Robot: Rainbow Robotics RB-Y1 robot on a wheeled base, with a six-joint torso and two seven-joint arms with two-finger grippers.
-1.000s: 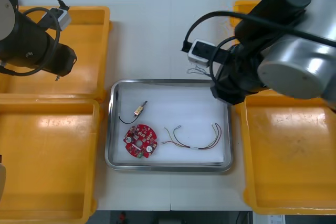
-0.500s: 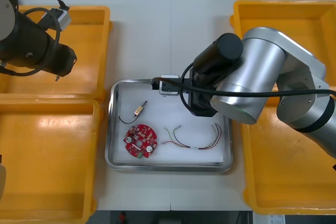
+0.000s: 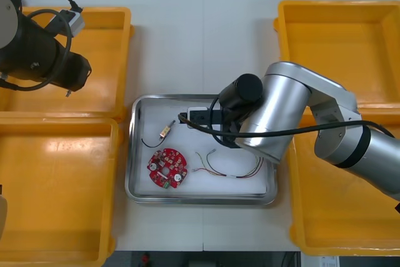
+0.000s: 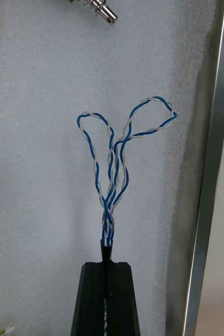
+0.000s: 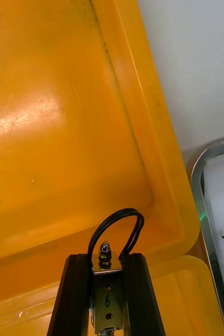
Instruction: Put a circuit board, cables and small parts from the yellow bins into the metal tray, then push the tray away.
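In the right wrist view my right gripper (image 4: 107, 265) is shut on a twisted blue and white cable (image 4: 114, 157), whose loops hang just over the white inside of the metal tray (image 4: 216, 157). In the front view the right arm (image 3: 269, 117) reaches over the tray (image 3: 139, 154). In the tray lie a round red circuit board (image 3: 167, 168), a small metal part with a black cable (image 3: 165, 130) and a red and yellow cable (image 3: 231, 170). Over the far left yellow bin (image 5: 49, 105), my left gripper (image 5: 105, 257) is shut on a small metal part (image 5: 105, 294) with a black cable loop.
Two yellow bins stand at each side: far left (image 3: 106, 29), near left (image 3: 56, 186), far right (image 3: 337, 35), near right (image 3: 350, 217). Another small metal part (image 4: 104, 11) lies in the tray beyond the cable loops. Bare table lies beyond the tray's far rim.
My right arm has swung from beside the far right bin to over the tray's far part and has sunk lower there. The left arm has not moved.
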